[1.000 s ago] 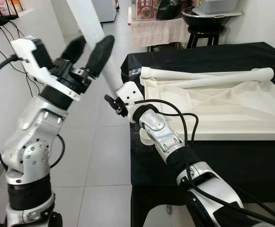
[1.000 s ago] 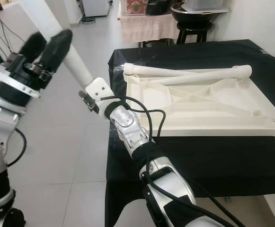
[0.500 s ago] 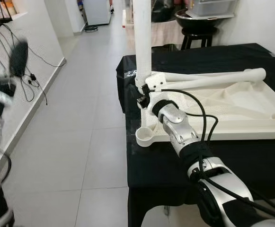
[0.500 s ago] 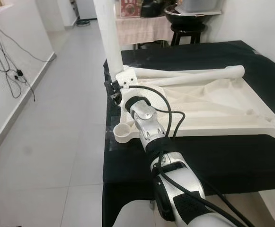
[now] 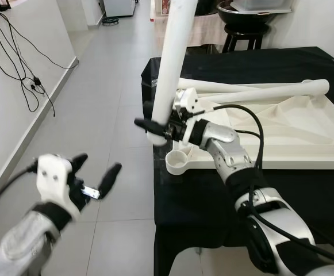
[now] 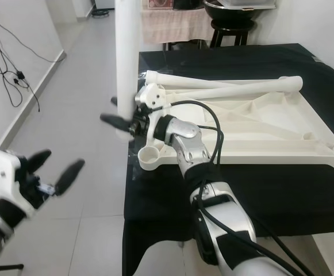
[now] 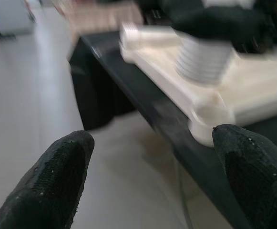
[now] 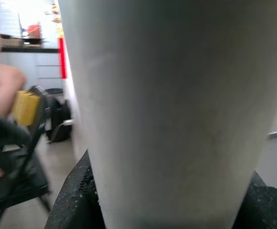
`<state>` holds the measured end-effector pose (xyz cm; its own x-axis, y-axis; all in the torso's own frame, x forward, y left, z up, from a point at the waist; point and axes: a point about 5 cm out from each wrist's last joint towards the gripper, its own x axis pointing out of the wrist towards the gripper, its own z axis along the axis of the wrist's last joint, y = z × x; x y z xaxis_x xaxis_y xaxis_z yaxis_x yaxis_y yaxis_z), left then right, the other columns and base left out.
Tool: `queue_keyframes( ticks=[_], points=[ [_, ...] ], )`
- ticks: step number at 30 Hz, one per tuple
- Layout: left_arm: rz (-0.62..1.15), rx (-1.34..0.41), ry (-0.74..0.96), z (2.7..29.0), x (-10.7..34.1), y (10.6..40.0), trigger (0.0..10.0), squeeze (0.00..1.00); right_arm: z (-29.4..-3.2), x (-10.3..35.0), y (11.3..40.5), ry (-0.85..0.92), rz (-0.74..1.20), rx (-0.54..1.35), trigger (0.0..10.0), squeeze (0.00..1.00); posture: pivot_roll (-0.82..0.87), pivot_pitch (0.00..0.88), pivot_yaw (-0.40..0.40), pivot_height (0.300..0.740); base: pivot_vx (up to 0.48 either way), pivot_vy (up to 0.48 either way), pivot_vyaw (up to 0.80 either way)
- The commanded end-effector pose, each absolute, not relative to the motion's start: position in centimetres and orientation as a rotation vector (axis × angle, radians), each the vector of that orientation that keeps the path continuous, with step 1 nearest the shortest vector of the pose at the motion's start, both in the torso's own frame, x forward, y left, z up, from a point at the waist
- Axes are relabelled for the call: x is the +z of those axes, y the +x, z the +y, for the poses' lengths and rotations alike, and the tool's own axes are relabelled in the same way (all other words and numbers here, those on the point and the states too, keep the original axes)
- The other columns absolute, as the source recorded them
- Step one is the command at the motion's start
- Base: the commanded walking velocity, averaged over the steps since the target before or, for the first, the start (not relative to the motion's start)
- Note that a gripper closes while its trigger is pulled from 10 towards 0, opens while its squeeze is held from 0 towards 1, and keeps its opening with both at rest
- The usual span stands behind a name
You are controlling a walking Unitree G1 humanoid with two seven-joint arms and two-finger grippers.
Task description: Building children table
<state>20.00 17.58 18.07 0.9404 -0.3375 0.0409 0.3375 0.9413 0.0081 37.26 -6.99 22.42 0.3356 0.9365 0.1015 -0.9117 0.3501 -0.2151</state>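
- While the right gripper (image 5: pixel 155 125) clamps its black fingers around the lower end of a white table leg (image 5: pixel 171 63), the leg stands nearly upright, tilting slightly, just off the near-left corner of the black-covered table (image 5: pixel 281 190).
- The leg's bottom end hangs above and just beside the round corner socket (image 5: pixel 178 162) of the white tabletop (image 5: pixel 281 144), which lies upside down on the black cloth with its ribbed underside facing up; the leg is not seated in the socket.
- In the right wrist view the white leg (image 8: pixel 171 109) sits between the two dark pads (image 8: pixel 76 200), pressed on both sides.
- Two more white legs (image 6: pixel 224 86) lie flat across the far edge of the tabletop, crossing each other at a shallow angle.
- The left gripper (image 5: pixel 95 179) is held high above the grey tiled floor (image 5: pixel 98 86), well apart from the table, its fingers spread wide with nothing between them.
- In the left wrist view those two fingertips (image 7: pixel 57 171) frame the table's edge and the corner socket (image 7: pixel 210 114), blurred, with the threaded end of the leg above it.
- Black cables trail down the white wall (image 5: pixel 23 75) on the robot's left.
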Motion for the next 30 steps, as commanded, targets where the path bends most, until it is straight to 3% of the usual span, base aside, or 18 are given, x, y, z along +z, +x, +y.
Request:
queue_keyframes(
  ticks=[1, 8, 16, 26, 30],
  points=[
    [-0.008, -0.377, 0.031, 16.9, 17.3, 19.4, 10.0, 0.00, -6.5, 22.8, 37.2, -0.131, -0.209, 1.280, 10.0, 0.00, 0.07, 0.243, 0.037, 0.740, 0.000, 0.000, 0.00],
    [0.103, -0.498, 0.062, 14.8, 15.5, 15.8, 10.0, 0.00, -6.9, 23.4, 36.5, -0.111, -0.182, 1.499, 10.0, 0.00, 0.10, 0.312, 0.054, 0.740, 0.000, 0.000, 0.00],
    [0.155, -0.590, 0.101, 14.5, 15.9, 12.6, 10.0, 0.00, -8.4, 25.5, 36.6, -0.118, -0.222, 1.572, 10.0, 0.00, 0.13, 0.365, 0.090, 0.740, 0.000, 0.000, 0.00],
    [0.145, -0.585, 0.119, 14.3, 16.3, 11.5, 10.0, 0.00, -9.8, 26.3, 36.5, -0.185, -0.212, 1.634, 10.0, 0.00, 0.16, 0.395, 0.108, 0.740, 0.000, 0.000, 0.00],
    [0.143, -0.573, 0.123, 14.4, 16.7, 10.9, 10.0, 0.00, -10.0, 25.3, 36.2, -0.336, -0.145, 1.684, 10.0, 0.00, 0.16, 0.418, 0.110, 0.740, 0.000, 0.000, 0.00]
  ],
)
